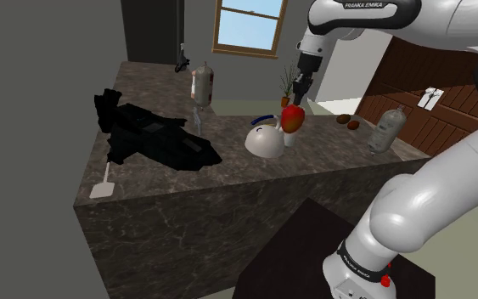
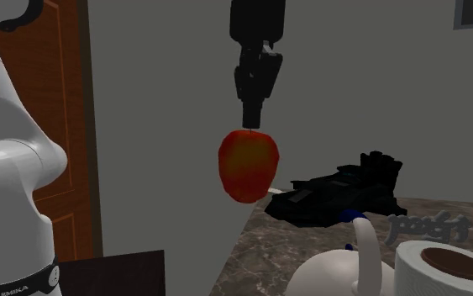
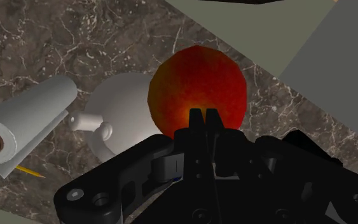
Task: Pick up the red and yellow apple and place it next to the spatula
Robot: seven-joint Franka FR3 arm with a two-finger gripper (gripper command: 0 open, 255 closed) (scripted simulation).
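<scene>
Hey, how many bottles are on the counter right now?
2. One bottle stands near the counter's back edge, below the window; the other bottle is at the counter's end on the shoulder view's right. More may be hidden.

Bare worktop [image 1: 237, 170] spans the shoulder view's lower middle to the spatula [image 1: 103, 188] at lower left, hemmed by a black heap [image 1: 156, 140] left of centre and a white teapot [image 1: 265, 141] at centre, below the apple [image 1: 292, 118] in the jaws.
</scene>
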